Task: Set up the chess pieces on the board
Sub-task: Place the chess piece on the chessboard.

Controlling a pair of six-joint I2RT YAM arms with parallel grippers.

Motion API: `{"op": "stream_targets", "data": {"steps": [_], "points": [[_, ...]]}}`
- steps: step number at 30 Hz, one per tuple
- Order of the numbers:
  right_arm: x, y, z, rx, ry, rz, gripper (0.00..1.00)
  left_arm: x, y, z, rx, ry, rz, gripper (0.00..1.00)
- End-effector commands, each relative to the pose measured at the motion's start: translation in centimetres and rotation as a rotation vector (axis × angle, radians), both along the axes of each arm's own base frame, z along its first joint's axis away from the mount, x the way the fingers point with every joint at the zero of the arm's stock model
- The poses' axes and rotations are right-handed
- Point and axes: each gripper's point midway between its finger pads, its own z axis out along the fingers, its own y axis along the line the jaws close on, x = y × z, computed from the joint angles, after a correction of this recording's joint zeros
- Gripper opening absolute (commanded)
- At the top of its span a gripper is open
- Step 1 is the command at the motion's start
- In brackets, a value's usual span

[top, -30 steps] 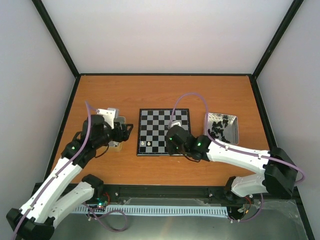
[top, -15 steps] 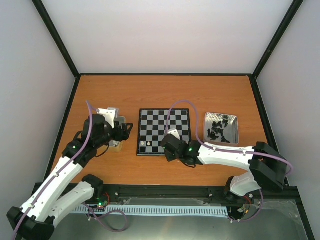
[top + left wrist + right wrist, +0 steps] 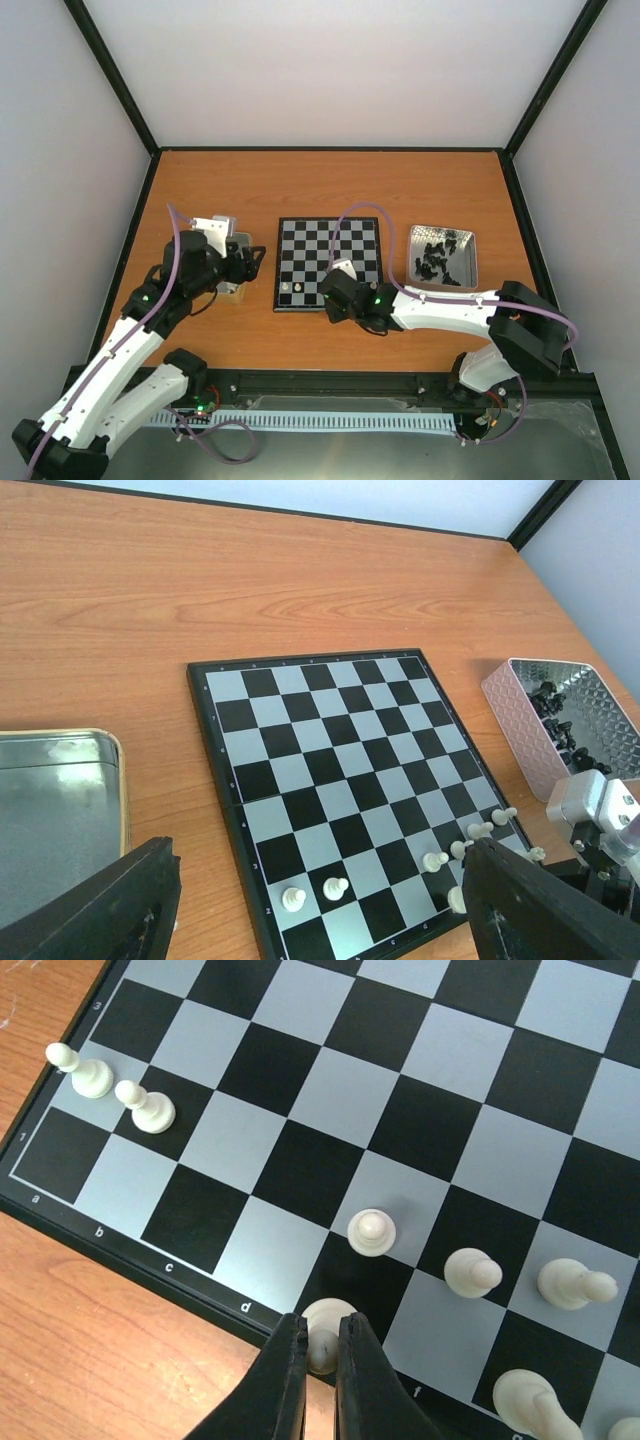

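The board lies mid-table; it also shows in the left wrist view and the right wrist view. My right gripper is shut on a cream-white piece whose base stands on the black square in the near row above the letter e; in the top view this gripper is at the board's near edge. Several white pawns stand in the second row, two of them at the left. My left gripper is open and empty, left of the board.
A metal tin with several black pieces stands right of the board. Another tin with a gold rim sits left of the board under my left gripper. Black frame rails bound the orange table.
My right gripper has moved left along the board's near edge with the white piece between its fingers. The left arm has hardly moved.
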Motion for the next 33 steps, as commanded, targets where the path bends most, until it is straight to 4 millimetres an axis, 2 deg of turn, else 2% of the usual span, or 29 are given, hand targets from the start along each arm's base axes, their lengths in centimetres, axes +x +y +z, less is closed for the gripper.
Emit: {"op": "stream_targets", "data": {"steps": [1,6,21,33], "points": [[0.7,-0.6,0.1,-0.014,-0.038,-0.066,0.03,0.0,-0.3,0.7,-0.013,-0.023,-0.013,0.78],[1.0,-2.7,-0.3,-0.067,-0.058,-0.152,0.03,0.0,-0.4,0.6,-0.014,-0.022,-0.017,0.78],[1.3,-3.6,-2.0,-0.092,-0.022,-0.231,0.03,0.0,-0.3,0.3,-0.010,-0.009,-0.011,0.78],[1.2,-4.2,-0.9,-0.069,-0.030,-0.251,0.05,0.1,-0.4,0.2,-0.008,-0.003,-0.013,0.78]]}}
